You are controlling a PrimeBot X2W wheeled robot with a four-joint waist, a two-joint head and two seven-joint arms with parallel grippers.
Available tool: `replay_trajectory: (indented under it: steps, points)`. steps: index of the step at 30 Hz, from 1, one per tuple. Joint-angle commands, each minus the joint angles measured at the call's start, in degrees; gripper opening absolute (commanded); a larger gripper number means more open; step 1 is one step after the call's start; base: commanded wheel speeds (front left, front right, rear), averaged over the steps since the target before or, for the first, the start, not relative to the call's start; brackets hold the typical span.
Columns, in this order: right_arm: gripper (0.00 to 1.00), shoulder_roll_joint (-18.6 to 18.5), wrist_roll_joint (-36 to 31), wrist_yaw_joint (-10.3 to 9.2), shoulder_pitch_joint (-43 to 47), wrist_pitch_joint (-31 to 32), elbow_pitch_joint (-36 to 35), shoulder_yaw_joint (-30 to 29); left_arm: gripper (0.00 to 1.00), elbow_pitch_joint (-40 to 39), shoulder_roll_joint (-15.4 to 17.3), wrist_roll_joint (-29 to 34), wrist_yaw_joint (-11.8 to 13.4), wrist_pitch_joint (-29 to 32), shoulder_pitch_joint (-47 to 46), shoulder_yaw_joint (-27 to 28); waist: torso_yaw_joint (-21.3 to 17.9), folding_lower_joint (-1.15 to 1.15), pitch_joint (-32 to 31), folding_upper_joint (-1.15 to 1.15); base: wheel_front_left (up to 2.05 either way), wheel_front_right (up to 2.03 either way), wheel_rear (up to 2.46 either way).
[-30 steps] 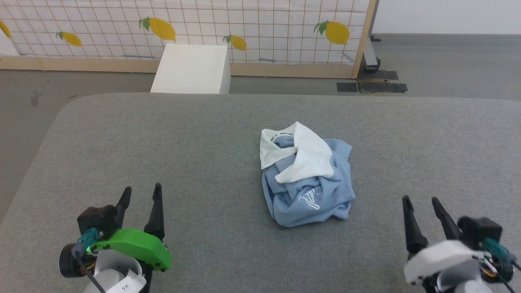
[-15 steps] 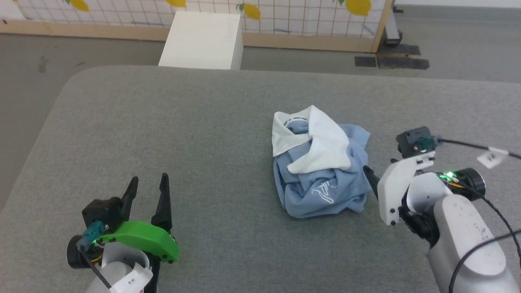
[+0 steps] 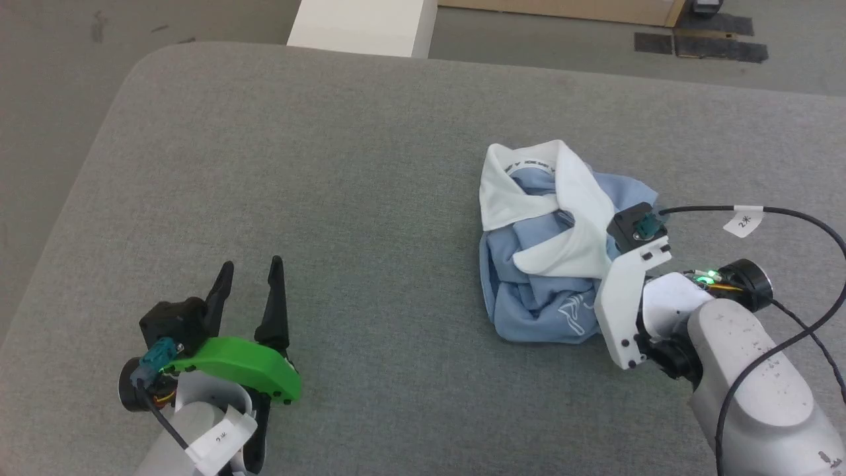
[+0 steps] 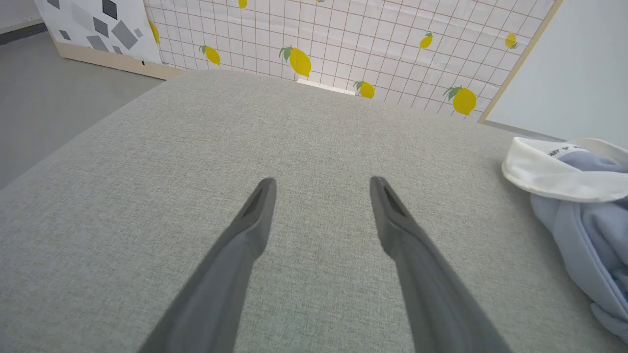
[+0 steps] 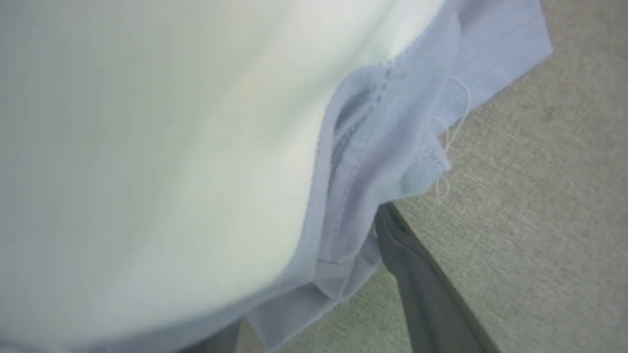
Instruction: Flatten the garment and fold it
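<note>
Head view: polo shirt [image 3: 542,291] lies in crumpled heap on bench [image 3: 317,165], right of centre. Right pincer [image 5: 319,264] wide open, straddling blue edge fold, nothing gripped yet. Left pincer [image 3: 251,264] wide open, empty, well apart. Step judged: first grasp for flattening. Next: close on single layer only.

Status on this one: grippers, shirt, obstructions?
Left gripper open, apart from garment. Right gripper open, fingers at garment's edge. Garment crumpled, white collar on top, not yet flattened.

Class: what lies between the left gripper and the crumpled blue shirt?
Nothing but bare grey padded surface lies between the left gripper and the garment. The head view and left wrist view both show it.
</note>
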Motion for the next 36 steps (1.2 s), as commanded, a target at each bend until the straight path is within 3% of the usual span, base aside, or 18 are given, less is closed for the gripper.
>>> replay_trajectory:
  steps: [1, 2, 3, 4, 13, 22, 25, 31, 33, 36]
  points:
    - [1.0, -0.3, 0.7, 0.29, -0.3, 0.5, 0.9, 0.8, 1.0, 0.3, -0.2, 0.3, -0.3, -0.3, -1.0, 0.0, 0.9, 0.0, 0.9, 0.0, 0.0, 0.0, 0.0]
    - [0.89, -0.5, 1.0, 0.29, -0.2, 0.7, 1.1, 1.1, 1.0, 0.5, -0.3, 0.3, -0.3, -0.4, -1.1, 0.0, 0.9, 0.0, 0.9, 0.0, 0.0, 0.0, 0.0]
    - [0.2, -0.6, 1.2, 0.29, -0.2, 0.4, 1.2, 1.0, 1.0, 0.6, -0.4, 0.3, -0.3, -0.4, -1.2, 0.0, 0.9, 0.0, 0.9, 0.0, 0.0, 0.0, 0.0]
    - [0.0, -0.8, 1.3, 0.29, -0.3, -0.3, 1.1, 0.9, 1.0, 0.8, -0.4, 0.3, -0.4, -0.5, -1.2, 0.0, 0.8, 0.0, 0.7, 0.0, 0.0, 0.0, 0.0]
    - [0.0, -1.8, 3.8, 0.29, -1.3, -6.6, -2.8, -2.0, 1.0, 1.6, 0.1, 0.3, -0.5, -0.6, -0.2, 0.1, -2.0, 0.0, -3.4, 0.0, 0.0, 0.0, 0.0]
    - [0.0, -3.9, 1.0, 0.29, 5.8, -5.9, -7.3, -18.6, 1.0, 1.1, 0.3, -0.1, -0.4, -0.1, 1.5, -0.5, -3.9, 0.0, -7.6, 0.0, 0.0, 0.0, 0.0]
    - [0.0, -2.8, -1.0, 0.29, 11.0, -3.7, -7.6, -24.0, 1.0, 0.9, 0.3, -0.3, -0.4, 0.0, 1.9, -0.7, -4.0, 0.0, -8.0, 0.0, 0.0, 0.0, 0.0]
    - [0.03, 1.5, -2.1, 0.29, 17.8, -2.2, -8.8, -28.6, 1.0, 0.4, 0.6, -0.8, -0.2, 0.4, 2.6, -0.7, -4.5, 0.0, -7.9, 0.0, 0.0, 0.0, 0.0]
    - [1.0, 2.8, -1.5, 0.29, 18.3, -3.9, -9.9, -29.1, 1.0, 0.3, 0.8, -0.8, -0.1, 0.6, 2.7, -0.7, -4.7, 0.0, -7.8, 0.0, 0.0, 0.0, 0.0]
    - [1.0, 4.4, -0.4, 0.29, 18.2, -8.0, -12.1, -30.9, 1.0, 0.1, 1.0, -0.9, 0.0, 0.8, 2.8, -0.8, -4.8, 0.0, -8.0, 0.0, 0.0, 0.0, 0.0]
